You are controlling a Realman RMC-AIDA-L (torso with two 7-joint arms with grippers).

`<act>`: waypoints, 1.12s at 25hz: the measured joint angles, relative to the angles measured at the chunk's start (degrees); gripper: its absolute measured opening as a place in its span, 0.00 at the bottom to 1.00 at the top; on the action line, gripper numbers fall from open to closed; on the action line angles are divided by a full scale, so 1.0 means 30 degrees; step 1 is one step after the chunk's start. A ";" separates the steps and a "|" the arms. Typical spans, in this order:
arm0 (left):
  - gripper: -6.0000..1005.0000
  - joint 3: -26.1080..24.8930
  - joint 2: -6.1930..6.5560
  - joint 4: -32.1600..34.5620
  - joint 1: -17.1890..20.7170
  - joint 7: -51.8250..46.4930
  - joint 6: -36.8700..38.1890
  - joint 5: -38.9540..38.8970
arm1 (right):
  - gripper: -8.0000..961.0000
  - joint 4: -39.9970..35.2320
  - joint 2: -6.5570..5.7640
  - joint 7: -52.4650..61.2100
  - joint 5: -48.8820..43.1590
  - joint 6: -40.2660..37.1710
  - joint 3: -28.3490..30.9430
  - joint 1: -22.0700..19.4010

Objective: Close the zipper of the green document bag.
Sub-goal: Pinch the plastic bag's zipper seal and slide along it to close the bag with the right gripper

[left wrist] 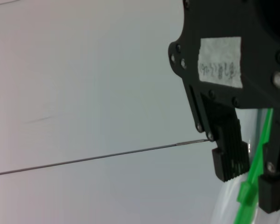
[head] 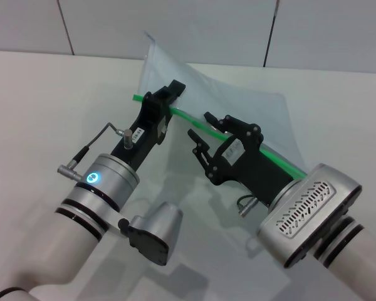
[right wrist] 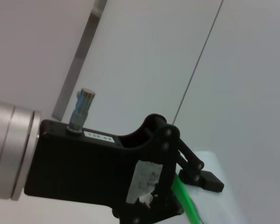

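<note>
The green document bag (head: 238,94), a pale translucent pouch, is held up off the white table, curving upward. Its zipper (head: 272,158), a bright green strip, runs along the near edge. My left gripper (head: 170,95) is shut on the strip near its left end. In the left wrist view the zipper (left wrist: 254,172) passes between the fingers (left wrist: 228,158), with a small green tab (left wrist: 245,193) just beyond them. My right gripper (head: 203,133) is open a little to the right, its fingers on either side of the strip. The right wrist view shows the left gripper (right wrist: 196,175) and the zipper (right wrist: 186,200).
The white table (head: 44,106) spreads around the bag, with a tiled wall (head: 175,25) behind it. Both forearms reach in from the near side and stand close together over the middle of the table.
</note>
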 joint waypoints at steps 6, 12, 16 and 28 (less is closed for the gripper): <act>0.10 0.0000 0.0000 0.0000 0.0012 -0.0027 -0.0012 0.0004 | 0.38 -0.0002 0.0001 -0.0014 0.0000 0.0016 0.0010 -0.0031; 0.10 -0.0001 0.0000 0.0000 0.0014 -0.0030 -0.0013 0.0017 | 0.36 -0.0035 -0.0001 -0.0016 0.0000 0.0020 0.0010 -0.0031; 0.10 -0.0002 0.0001 0.0000 0.0015 -0.0031 -0.0014 0.0099 | 0.34 -0.0136 -0.0014 -0.0017 -0.0004 0.0020 0.0010 -0.0022; 0.10 -0.0002 0.0001 -0.0001 0.0042 -0.0031 0.0009 0.0332 | 0.30 -0.0176 -0.0028 -0.0017 -0.0005 0.0022 -0.0016 0.0097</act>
